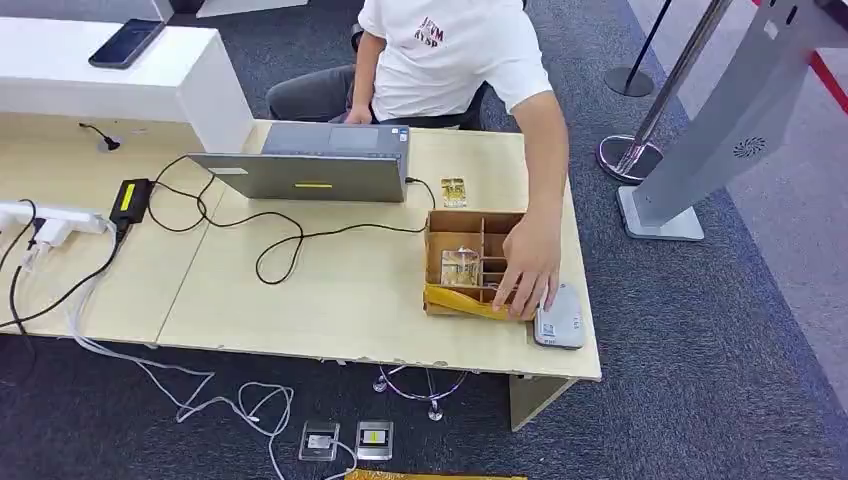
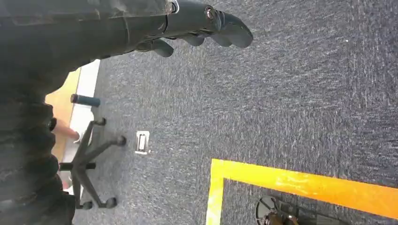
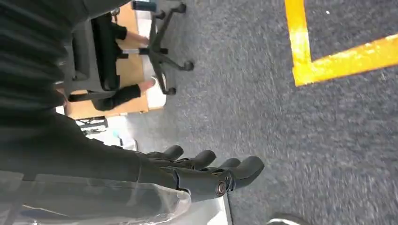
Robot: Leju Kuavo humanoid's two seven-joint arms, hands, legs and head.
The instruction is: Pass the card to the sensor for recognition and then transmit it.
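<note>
A brown compartment box (image 1: pixel 478 222) stands on the wooden table (image 1: pixel 300 290) and holds a yellowish card (image 1: pixel 460 266) in one cell. Another card (image 1: pixel 453 190) lies flat behind the box. A grey card sensor (image 1: pixel 560 320) rests by the table's right front corner. A seated person's hand (image 1: pixel 528 268) reaches onto the box's right side, next to the sensor. My left hand (image 2: pixel 197 26) hangs over the carpet, fingers loosely extended, holding nothing. My right hand (image 3: pixel 206 173) also hangs above the floor, fingers apart and empty.
An open grey laptop (image 1: pixel 320 165) sits behind the box, with black cables and a power strip (image 1: pixel 50 220) to the left. A slanted grey kiosk stand (image 1: pixel 720 130) and barrier posts (image 1: pixel 630 150) stand right of the table. Yellow floor tape (image 2: pixel 300 183) and office chairs (image 3: pixel 164 51) lie beside me.
</note>
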